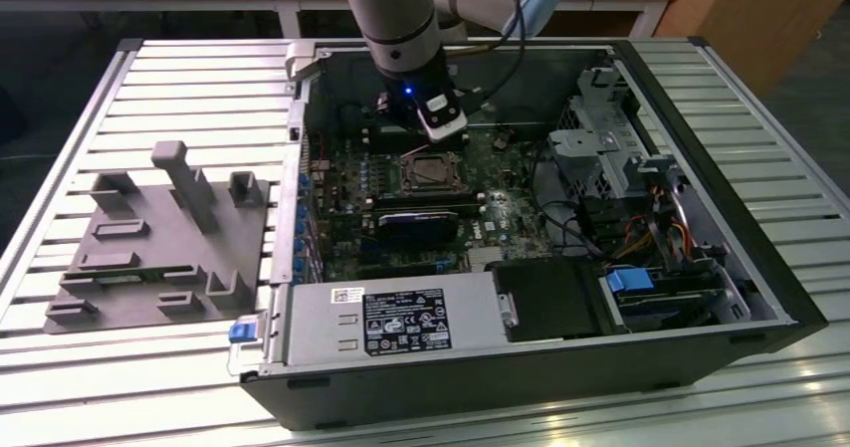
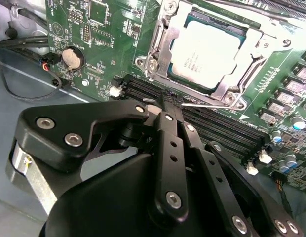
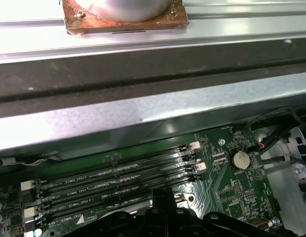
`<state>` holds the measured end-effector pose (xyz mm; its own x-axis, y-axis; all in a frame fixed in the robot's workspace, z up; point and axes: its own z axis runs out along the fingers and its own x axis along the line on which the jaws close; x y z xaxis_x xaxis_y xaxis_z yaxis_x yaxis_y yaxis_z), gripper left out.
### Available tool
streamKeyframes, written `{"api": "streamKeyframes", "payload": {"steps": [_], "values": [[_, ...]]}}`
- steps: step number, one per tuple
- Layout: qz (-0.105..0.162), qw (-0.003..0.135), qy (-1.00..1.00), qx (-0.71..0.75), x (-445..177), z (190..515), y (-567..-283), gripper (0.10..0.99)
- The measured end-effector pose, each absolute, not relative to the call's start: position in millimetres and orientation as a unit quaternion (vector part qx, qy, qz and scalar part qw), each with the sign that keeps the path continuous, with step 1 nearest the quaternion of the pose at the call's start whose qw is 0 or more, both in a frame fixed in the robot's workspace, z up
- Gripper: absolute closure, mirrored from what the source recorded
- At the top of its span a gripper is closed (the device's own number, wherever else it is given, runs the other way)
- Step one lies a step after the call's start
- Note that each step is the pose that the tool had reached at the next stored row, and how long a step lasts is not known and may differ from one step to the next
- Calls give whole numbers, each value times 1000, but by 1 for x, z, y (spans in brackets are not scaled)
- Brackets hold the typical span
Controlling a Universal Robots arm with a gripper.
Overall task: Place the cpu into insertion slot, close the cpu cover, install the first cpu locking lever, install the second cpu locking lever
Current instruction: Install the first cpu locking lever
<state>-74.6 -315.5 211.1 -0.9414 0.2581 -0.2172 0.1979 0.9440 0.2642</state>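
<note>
One chip, the cpu [image 2: 207,52], lies seated in the insertion slot [image 1: 404,172] under the closed cpu cover [image 2: 163,49]. In the exterior view it sits at six o'clock from the end effector [image 1: 443,131], whose fingers are pressed together at a thin locking lever [image 2: 207,104] along the cover's edge.

Long black memory slots [image 3: 118,180] cross the green motherboard [image 3: 227,185] beside a round coin battery [image 3: 239,159], the grey case wall [image 3: 143,113] alongside and the black claw [image 3: 164,200] close to them.
</note>
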Motion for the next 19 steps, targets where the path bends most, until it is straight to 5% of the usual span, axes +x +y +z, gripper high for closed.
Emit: {"api": "streamKeyframes", "payload": {"steps": [19], "values": [[117, 107, 979, 124, -69, 208, -314, 980]]}}
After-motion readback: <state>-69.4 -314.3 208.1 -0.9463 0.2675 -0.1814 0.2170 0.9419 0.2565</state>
